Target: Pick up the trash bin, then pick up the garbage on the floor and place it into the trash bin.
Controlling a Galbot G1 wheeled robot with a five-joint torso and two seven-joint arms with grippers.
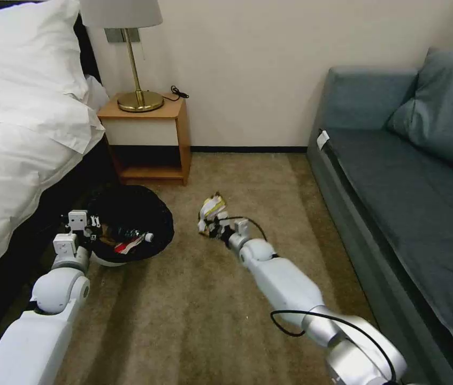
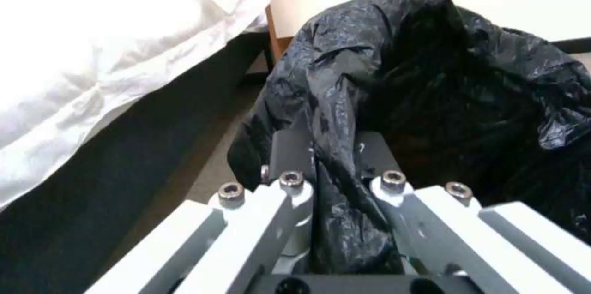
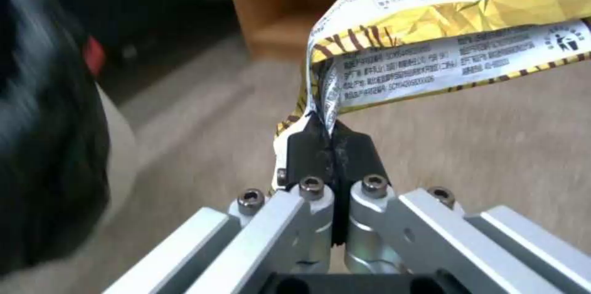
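The trash bin, white with a crinkly black liner, hangs tilted beside the bed, and my left gripper is shut on its rim. In the left wrist view the liner of the trash bin is pinched between the fingers of the left gripper. Inside the bin lie a red-and-white wrapper and a small bottle. To the bin's right, my right gripper is shut on a gold-and-white wrapper, a piece of garbage held above the carpet. The right wrist view shows that wrapper clamped by the right gripper.
A bed with white linen borders the left. A wooden nightstand with a brass lamp stands at the wall. A grey-blue sofa runs along the right. Brown carpet lies open between them.
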